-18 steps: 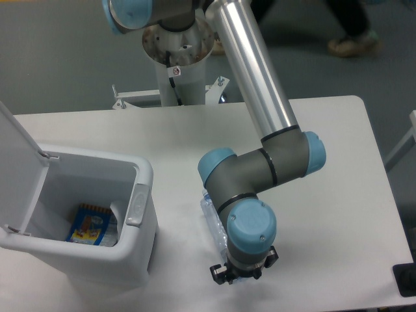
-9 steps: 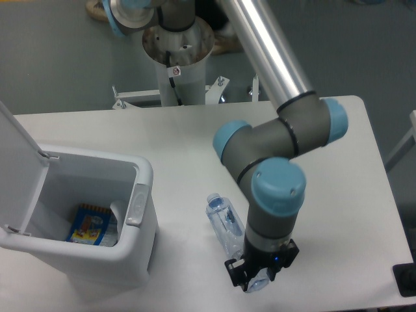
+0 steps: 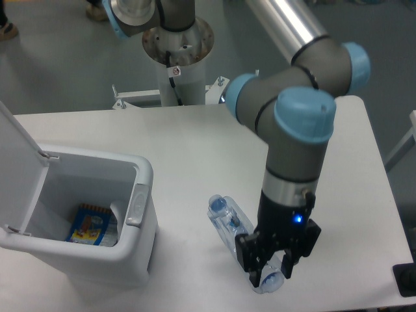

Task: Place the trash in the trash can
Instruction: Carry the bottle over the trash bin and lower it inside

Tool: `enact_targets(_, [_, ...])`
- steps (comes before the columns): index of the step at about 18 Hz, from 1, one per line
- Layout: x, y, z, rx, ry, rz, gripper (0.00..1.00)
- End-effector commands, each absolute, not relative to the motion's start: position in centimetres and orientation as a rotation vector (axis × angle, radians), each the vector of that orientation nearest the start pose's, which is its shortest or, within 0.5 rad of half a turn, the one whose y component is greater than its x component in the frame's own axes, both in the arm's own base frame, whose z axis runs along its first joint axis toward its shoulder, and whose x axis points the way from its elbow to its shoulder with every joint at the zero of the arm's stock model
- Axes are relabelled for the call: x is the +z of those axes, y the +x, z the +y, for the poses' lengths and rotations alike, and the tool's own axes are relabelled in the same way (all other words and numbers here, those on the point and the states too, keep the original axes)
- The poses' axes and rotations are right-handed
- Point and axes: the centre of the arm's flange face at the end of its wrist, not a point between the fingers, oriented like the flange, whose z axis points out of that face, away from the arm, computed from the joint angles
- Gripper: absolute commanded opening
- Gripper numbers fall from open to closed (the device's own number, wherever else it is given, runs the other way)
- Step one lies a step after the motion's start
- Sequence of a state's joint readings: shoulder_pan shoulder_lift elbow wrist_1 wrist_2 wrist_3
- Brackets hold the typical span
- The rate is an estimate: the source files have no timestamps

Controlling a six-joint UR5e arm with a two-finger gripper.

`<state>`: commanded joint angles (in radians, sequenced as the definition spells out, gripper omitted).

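While the arm swings up and to the right, the gripper [image 3: 272, 266] rides with it, and that is the big change over this last second: a moment ago the wrist sat low over the bottle [image 3: 242, 242], hiding most of it, and now the whole clear, bluish length shows, held above the table [image 3: 195, 143]. It hangs slanted, one end up-left and the other end down-right, right under the fingers. The jaws straddle that lower end, one dark finger on each side, and they look closed against it, though the wrist body blocks part of the contact, so a firm hold is my judgement, not a certainty. The bottle seems to have risen with the gripper, which would fit a grasp that has taken.

For the task, this reads as the pick just being made; the carry to the bin is all ahead.

Over on the left stands the trash can [image 3: 146, 214], well apart from the bottle, its white lid [image 3: 16, 140] tipped open. Inside lies a colourful blue-and-orange packet [image 3: 88, 226] beside something white. The crumpled wrapper I cannot make out anywhere.
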<state>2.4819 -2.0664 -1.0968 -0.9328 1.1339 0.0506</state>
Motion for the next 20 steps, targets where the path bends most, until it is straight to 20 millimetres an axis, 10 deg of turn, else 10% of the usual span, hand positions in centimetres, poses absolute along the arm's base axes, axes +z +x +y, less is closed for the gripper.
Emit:
enact_targets(13, [63.4,-40.6,56.7,-0.41,-2.004,-0.511,0.51])
enact_targets(20, [62.1,-36.8,59.8,-0.513,-2.025,-0.445,0.52])
